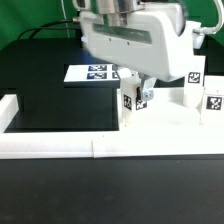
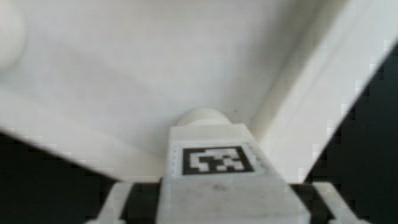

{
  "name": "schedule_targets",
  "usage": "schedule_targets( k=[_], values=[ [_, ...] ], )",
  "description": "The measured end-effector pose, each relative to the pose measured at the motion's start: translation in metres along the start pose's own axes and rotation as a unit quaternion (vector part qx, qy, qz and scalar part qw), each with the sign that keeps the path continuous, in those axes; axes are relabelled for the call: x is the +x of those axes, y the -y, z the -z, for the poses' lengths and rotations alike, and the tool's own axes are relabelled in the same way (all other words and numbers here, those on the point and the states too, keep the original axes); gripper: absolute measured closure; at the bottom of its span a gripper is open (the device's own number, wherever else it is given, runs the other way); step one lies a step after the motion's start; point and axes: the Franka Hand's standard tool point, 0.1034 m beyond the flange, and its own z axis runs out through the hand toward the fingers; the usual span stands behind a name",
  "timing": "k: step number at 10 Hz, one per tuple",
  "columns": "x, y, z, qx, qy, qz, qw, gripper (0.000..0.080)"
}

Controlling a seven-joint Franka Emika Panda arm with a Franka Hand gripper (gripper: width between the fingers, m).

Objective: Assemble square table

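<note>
A blocky white leg (image 1: 131, 102) with black-and-white tags stands upright at the edge of the flat white tabletop (image 1: 170, 122). My gripper (image 1: 138, 90) reaches down from the wide white hand onto the leg's top and is shut on it. In the wrist view the tagged leg (image 2: 214, 140) fills the space between my fingers (image 2: 128, 203), and my gripper (image 2: 222, 205) sits around its near end. The tabletop (image 2: 125, 80) spreads out beyond the leg's tip. Two more tagged legs (image 1: 193, 78) (image 1: 213, 100) stand upright at the exterior view's right.
The low white border wall (image 1: 60, 143) runs along the front and turns back at the exterior view's left. The marker board (image 1: 92, 72) lies flat on the black table behind my hand. A white ridge (image 2: 317, 95) runs beside the tabletop in the wrist view.
</note>
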Motion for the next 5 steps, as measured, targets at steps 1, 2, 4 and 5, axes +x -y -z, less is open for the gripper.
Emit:
schedule_targets(
  k=[1,2,4,5],
  values=[
    [0.0002,-0.0004,-0.0023,0.004,0.006,-0.042,0.999,0.0509],
    [0.0003,-0.0001,-0.0032,0.008,0.008,-0.095,0.995,0.0509],
    [-0.0001,-0.0003,-0.0043,0.011,0.006,-0.101,0.995,0.0437],
    [0.0000,-0.0004,-0.0044,0.011,0.005,-0.077,0.997,0.0437]
  ],
)
